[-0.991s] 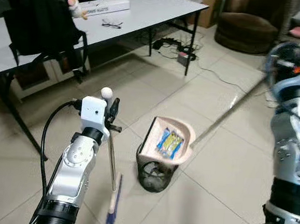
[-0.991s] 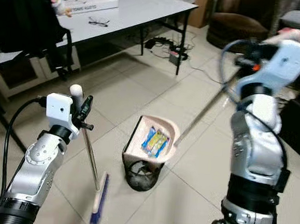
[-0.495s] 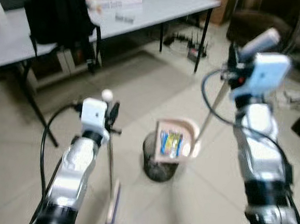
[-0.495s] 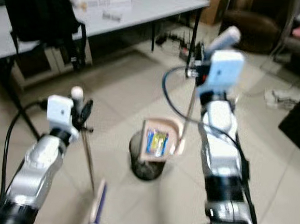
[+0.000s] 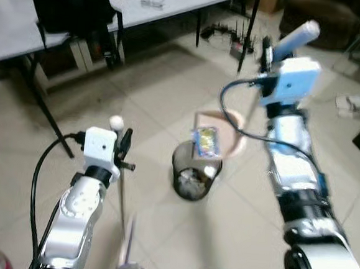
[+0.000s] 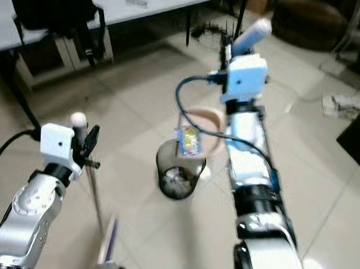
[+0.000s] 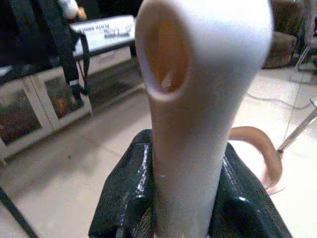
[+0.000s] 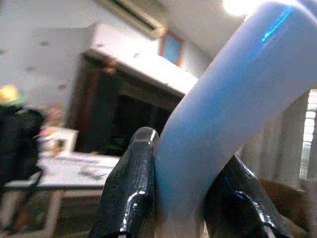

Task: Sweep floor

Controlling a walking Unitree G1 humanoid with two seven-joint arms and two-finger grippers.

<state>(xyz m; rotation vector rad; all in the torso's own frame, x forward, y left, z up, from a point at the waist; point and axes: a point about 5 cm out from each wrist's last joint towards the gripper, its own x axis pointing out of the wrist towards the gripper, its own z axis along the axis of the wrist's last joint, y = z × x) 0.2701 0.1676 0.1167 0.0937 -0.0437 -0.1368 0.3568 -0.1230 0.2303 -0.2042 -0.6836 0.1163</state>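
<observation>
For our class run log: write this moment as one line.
left gripper: shut on broom handle | right gripper: shut on dustpan handle | dustpan: tipped over wire bin

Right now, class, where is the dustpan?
In the eye views the dustpan hangs tilted just above the bin, mid-floor, held by the right gripper.

No legible text anywhere.
</observation>
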